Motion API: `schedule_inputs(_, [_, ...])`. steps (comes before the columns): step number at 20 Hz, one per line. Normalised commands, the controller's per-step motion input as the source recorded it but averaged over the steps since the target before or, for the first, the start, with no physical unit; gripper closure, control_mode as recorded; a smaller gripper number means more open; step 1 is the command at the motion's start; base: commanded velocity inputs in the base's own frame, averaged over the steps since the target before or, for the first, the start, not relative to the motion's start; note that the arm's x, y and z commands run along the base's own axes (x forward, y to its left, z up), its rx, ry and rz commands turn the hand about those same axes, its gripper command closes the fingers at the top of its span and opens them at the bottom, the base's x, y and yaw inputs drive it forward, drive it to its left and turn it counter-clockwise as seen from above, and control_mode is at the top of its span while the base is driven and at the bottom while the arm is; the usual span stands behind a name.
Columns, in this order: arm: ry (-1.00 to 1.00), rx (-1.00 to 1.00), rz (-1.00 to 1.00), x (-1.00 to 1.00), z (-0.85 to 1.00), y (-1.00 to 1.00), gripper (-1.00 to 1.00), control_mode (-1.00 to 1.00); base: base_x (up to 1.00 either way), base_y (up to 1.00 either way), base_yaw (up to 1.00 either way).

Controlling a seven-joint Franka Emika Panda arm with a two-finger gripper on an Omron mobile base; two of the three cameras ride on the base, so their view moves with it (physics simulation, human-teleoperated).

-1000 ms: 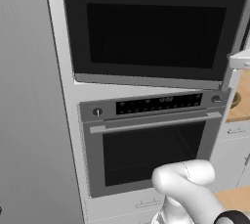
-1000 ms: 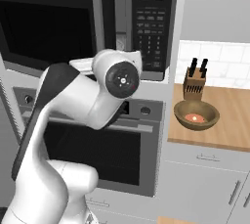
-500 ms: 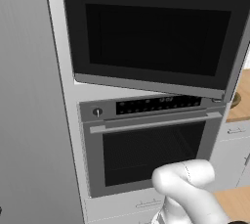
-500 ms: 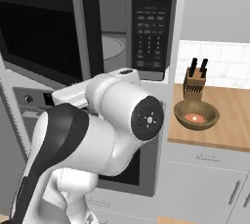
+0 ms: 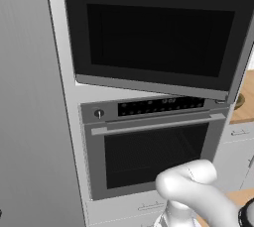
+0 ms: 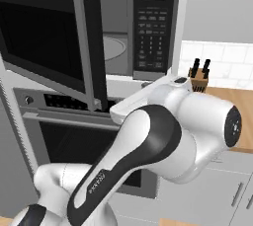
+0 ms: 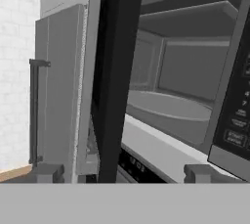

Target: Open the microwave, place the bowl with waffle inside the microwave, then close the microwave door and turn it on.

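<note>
Although the arm shows just a white elbow at five o'clock in the left base view, the microwave door (image 5: 154, 37) fills the top there, swung out toward me, with one oven (image 5: 149, 146) directly below it at six o'clock.

From the right base view, one microwave (image 6: 138, 27) stands with its door (image 6: 49, 37) hanging open at nine o'clock, its one long grey handle (image 6: 85, 42) upright on the free edge. One keypad strip (image 6: 152, 32) sits at twelve o'clock and one knife block (image 6: 199, 78) at two o'clock on the wooden counter (image 6: 237, 104). The arm's bulk hides the spot where a bowl might stand; I cannot find it.

In the hand view, the gripper (image 7: 119, 173) has its two fingertips (image 7: 46, 173) spread wide apart, gripping nothing. The door's dark edge (image 7: 114, 76) rises at twelve o'clock between them, not touching either. One turntable (image 7: 168, 105) lies inside the cavity at two o'clock.
</note>
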Motion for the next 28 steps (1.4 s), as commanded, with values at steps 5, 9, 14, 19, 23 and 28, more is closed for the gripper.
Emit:
schedule_inputs(5, [-0.02, -0.42, 0.07, 1.0, -0.37, -0.18, -1.0, -1.0, 0.0, 0.0, 0.0])
schedule_inputs(9, [-0.18, -0.27, 0.11, 1.0, -0.71, 0.0, -1.0, -1.0, 0.0, 0.0, 0.0])
schedule_inputs(14, [-0.17, -0.24, 0.25, 0.99, -0.22, 0.0, -1.0, -1.0, 0.0, 0.0, 0.0])
schedule_inputs(19, [-0.23, -0.14, 0.09, 0.82, 0.0, 0.04, -1.0, -1.0, 0.0, 0.0, 0.0])
schedule_inputs(23, [-0.15, 0.06, 0.26, 0.16, 0.16, 0.21, -1.0, -1.0, 0.0, 0.0, 0.0])
schedule_inputs(28, [-0.16, -0.01, 0.47, -0.06, 0.06, 0.73, -1.0, -1.0, 0.0, 0.0, 0.0])
